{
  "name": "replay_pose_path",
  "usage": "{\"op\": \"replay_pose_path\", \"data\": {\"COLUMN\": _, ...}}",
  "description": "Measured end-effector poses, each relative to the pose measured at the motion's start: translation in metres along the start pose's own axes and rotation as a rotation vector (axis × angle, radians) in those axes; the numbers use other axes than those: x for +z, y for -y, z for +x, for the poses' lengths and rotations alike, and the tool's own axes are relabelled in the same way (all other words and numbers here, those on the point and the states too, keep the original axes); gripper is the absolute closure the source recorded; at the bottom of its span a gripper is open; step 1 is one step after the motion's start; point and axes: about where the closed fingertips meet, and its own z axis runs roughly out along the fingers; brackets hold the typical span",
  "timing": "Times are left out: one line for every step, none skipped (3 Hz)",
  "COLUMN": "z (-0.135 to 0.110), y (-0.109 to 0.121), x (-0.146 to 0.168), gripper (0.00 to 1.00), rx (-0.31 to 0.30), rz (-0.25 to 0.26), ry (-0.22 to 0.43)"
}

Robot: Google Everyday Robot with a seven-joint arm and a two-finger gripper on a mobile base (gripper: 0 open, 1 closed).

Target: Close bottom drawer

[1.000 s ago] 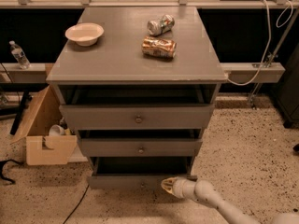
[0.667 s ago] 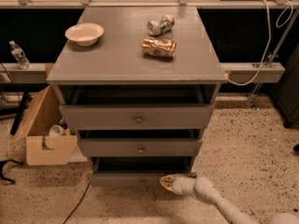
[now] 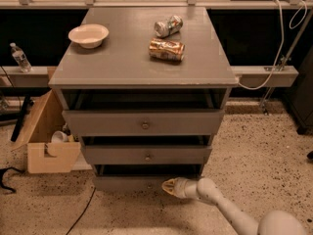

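Pincer [image 3: 168, 186] at bottom drawer [image 3: 122, 183] front, right of centre; grip shut. Drawer slightly out; speckled floor [image 3: 254, 151] ahead.

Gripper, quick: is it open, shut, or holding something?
Gripper: shut. It is low down, at the front of the bottom drawer.

White bowl [image 3: 88, 35], silver can [image 3: 168, 26], gold can [image 3: 167, 49], cardboard box [image 3: 46, 143]

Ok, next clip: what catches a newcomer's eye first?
The grey cabinet stands mid-frame with all three drawers partly out. Low down, the gripper on its white arm is at the front of the bottom drawer. On top lie a gold can, a silver can and a white bowl.
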Motion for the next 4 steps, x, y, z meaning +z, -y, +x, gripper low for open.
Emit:
{"op": "replay_pose_path", "data": {"z": -0.003, "y": 0.009, "x": 0.014, "gripper": 1.00, "rx": -0.008, "rz": -0.020, "ry": 0.011}}
{"op": "replay_pose_path", "data": {"z": -0.006, "y": 0.018, "x": 0.022, "gripper": 1.00, "rx": -0.013, "rz": -0.028, "ry": 0.018}}
{"op": "replay_pose_path", "data": {"z": -0.004, "y": 0.027, "x": 0.023, "gripper": 1.00, "rx": -0.010, "rz": -0.028, "ry": 0.022}}
{"op": "replay_pose_path", "data": {"z": 0.002, "y": 0.033, "x": 0.021, "gripper": 1.00, "rx": 0.002, "rz": -0.024, "ry": 0.022}}
